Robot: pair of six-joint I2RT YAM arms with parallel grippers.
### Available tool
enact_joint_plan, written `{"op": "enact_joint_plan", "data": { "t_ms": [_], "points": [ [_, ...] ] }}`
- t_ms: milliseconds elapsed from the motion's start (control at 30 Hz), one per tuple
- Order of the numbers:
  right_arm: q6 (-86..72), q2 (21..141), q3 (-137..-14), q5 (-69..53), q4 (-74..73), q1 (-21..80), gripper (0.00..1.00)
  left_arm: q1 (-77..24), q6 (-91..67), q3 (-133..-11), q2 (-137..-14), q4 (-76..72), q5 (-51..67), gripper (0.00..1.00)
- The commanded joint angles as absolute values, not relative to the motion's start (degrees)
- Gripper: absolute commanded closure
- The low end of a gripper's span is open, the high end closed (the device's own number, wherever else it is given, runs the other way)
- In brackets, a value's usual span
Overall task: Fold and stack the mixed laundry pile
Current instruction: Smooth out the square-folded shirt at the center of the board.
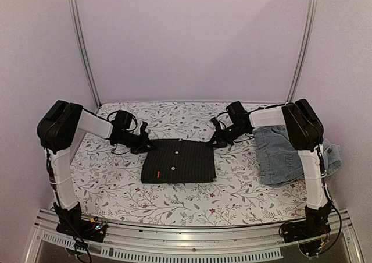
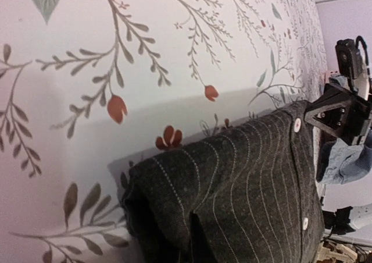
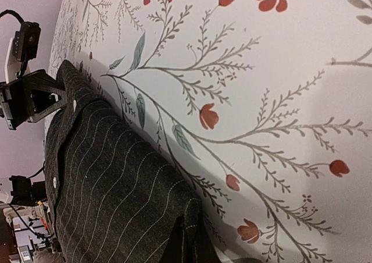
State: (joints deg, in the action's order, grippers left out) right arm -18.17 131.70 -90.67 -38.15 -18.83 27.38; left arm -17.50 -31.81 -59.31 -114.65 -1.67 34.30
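Pinstriped cloth takes up the middle of the scene: a black pinstriped button shirt [image 1: 178,161], folded to a flat rectangle, is laid at the centre of the white table cover [image 1: 116,181], which is printed with grey twigs and red flowers. Its row of white buttons [image 1: 175,152] is turned upward, and a small red label [image 1: 157,174] is seen near its 7 o'clock corner. The left gripper [image 1: 147,146] is set down at the shirt's 10 o'clock corner and the right gripper [image 1: 214,141] at its 2 o'clock corner. Both pairs of jaws are drawn fully together at the cloth's far edge. Whether fabric is pinched between them cannot be told, since each gripper's own fingertips are hidden in its wrist view. A heap of faded light-blue denim [image 1: 278,155] is laid at 3 o'clock from the shirt, near it but apart, and is partly covered by the right arm [image 1: 311,158]. In each wrist view a corner of the shirt is seen close at the bottom edge, with the other gripper at the corner beyond.
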Motion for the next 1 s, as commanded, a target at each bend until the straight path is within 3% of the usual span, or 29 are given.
{"op": "enact_joint_plan", "data": {
  "t_ms": [0, 67, 100, 167, 233, 300, 533, 733, 967],
  "points": [
    [-18.0, 134.1, -92.8, -31.3, -22.4, 27.3, 0.9, -16.1, -28.2, -64.9, -119.6, 5.2, 30.3, 0.92],
    [-17.8, 133.1, -93.7, -32.0, -23.3, 27.2, 0.61, -15.7, -27.7, -64.4, -116.6, 4.4, 30.1, 0.58],
    [-17.8, 131.1, -93.7, -31.6, -23.5, 27.2, 0.51, -15.5, -27.4, -63.6, -113.8, 4.0, 29.2, 0.36],
    [-17.8, 127.0, -93.1, -32.4, -23.6, 27.1, 0.36, -15.4, -25.7, -62.2, -107.3, 4.0, 27.6, 0.03],
    [-18.1, 121.8, -92.2, -33.4, -23.8, 27.0, 0.25, -15.2, -23.7, -60.8, -100.4, 4.2, 27.6, 0.0],
    [-18.5, 117.3, -90.1, -35.6, -23.2, 27.1, 0.21, -14.8, -24.5, -58.8, -94.1, 3.2, 29.7, 0.0],
    [-29.7, 108.7, -80.4, -50.4, -9.7, 32.9, 0.19, -15.3, -31.6, -49.8, -83.6, -2.0, 47.8, 0.0],
    [-41.1, 117.5, -78.1, -59.7, 5.2, 41.1, 0.2, -22.8, -37.2, -44.1, -89.3, -8.0, 50.3, 0.03],
    [-44.5, 128.0, -70.6, -61.9, 11.3, 41.4, 0.24, -20.0, -44.2, -37.3, -100.7, -18.3, 49.9, 0.12]
  ]
}}
